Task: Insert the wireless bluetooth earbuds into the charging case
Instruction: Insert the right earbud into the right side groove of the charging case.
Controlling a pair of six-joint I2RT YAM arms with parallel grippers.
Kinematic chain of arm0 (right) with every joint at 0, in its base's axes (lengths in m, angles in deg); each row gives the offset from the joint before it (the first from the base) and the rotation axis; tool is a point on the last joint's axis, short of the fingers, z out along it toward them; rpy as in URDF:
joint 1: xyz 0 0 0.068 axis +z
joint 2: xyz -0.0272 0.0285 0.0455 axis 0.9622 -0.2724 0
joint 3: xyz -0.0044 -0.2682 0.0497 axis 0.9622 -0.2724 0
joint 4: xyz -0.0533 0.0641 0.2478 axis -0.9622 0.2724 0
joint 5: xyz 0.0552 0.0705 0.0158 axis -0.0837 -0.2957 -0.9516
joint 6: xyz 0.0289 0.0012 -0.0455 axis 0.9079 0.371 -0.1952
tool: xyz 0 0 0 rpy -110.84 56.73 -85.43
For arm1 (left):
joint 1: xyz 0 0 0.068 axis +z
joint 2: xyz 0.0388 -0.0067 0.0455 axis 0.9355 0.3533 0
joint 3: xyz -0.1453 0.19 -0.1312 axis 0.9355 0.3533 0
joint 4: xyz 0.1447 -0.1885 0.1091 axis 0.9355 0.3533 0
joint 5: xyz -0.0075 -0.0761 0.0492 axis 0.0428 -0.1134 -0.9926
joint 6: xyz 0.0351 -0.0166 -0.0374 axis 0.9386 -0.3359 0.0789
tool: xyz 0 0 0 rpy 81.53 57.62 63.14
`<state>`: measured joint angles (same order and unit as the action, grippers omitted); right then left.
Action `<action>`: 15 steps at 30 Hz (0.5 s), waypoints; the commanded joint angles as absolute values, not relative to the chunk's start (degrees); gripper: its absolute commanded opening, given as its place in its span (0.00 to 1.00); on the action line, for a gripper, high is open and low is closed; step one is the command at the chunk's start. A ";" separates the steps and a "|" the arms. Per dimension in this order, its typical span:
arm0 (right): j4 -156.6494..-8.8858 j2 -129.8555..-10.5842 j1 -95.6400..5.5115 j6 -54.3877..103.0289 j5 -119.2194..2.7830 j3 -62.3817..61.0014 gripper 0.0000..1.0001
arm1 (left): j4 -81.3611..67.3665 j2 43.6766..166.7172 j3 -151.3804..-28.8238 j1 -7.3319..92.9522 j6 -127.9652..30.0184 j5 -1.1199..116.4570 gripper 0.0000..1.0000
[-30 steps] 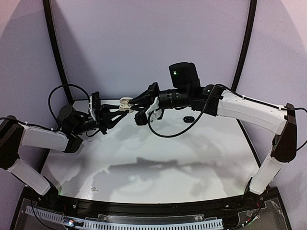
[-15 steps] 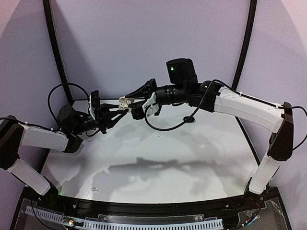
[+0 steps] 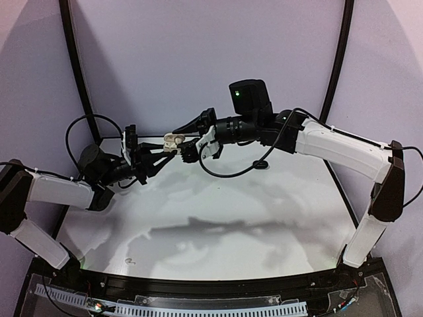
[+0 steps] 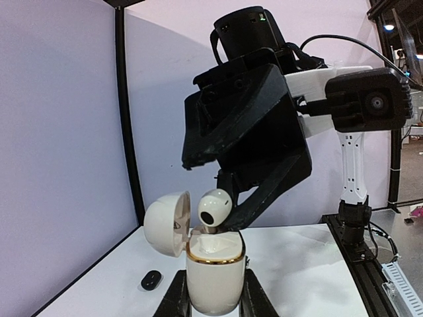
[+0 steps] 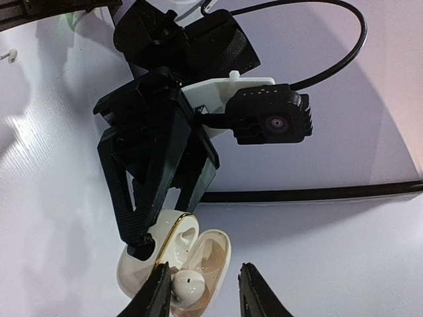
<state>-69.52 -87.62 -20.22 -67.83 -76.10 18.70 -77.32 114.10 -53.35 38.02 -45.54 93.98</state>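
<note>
Both arms meet above the far half of the table [image 3: 218, 218], well off its surface.

Left end effector [image 4: 213, 297]: closed on the charging case [image 4: 213, 271], one finger on each side of its lower body. The case is white with a gold rim and stands upright. Its lid [image 4: 165, 223] is swung open to one side.

Right end effector [image 5: 201, 294]: comes in from above and opposite, fingers [image 5: 254, 297] spread apart. The gap between them is wider than the bud, so it is open and not pinching.

White earbud [image 4: 215, 207]: sits at the mouth of the case, rounded head up and above the rim, lower end dipping into the cavity. In the left wrist view it lies against the tip of one right finger. From the right wrist view it rests over the open well, nearer one finger than the other. I cannot tell whether it is fully seated.

Small black oval item [image 4: 151, 280]: lies on the table, apart from the case; too small to identify.
</note>
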 commanded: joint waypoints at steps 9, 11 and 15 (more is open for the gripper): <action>-59.82 -90.04 -20.23 -64.18 -78.65 19.90 0.43 | -103.53 111.84 -53.87 37.93 -46.11 92.76 0.01; -59.47 -90.18 -20.27 -64.02 -79.22 20.12 0.43 | -103.69 111.89 -53.84 37.93 -46.10 92.70 0.01; -58.66 -90.07 -20.23 -63.00 -80.34 21.19 0.47 | -103.02 111.69 -53.62 37.93 -45.31 91.96 0.01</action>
<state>-66.11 -87.83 -20.59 -65.10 -77.80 20.78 -77.27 114.10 -53.29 37.93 -45.54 94.53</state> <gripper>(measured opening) 0.453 0.184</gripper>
